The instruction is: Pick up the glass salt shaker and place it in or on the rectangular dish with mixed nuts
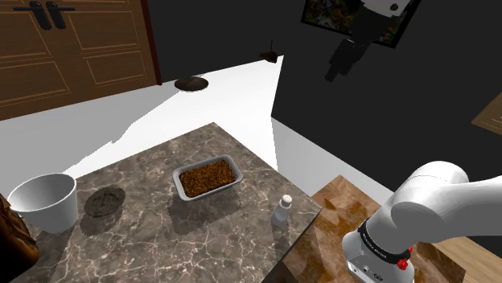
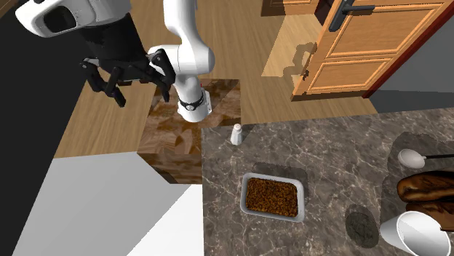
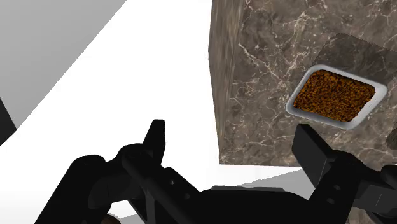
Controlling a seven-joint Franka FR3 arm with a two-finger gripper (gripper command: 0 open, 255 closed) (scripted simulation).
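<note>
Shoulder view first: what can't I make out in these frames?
- Pincer: shoulder view, black against the dark wall, outline indistinct.
- Salt shaker: too small in both exterior views to tell its contents.
- Brown object: cut off by the shoulder view's left edge.

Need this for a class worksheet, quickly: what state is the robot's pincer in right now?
Pincer: open, fingers spread apart, holding nothing; the salt shaker stands free, away from it.
</note>
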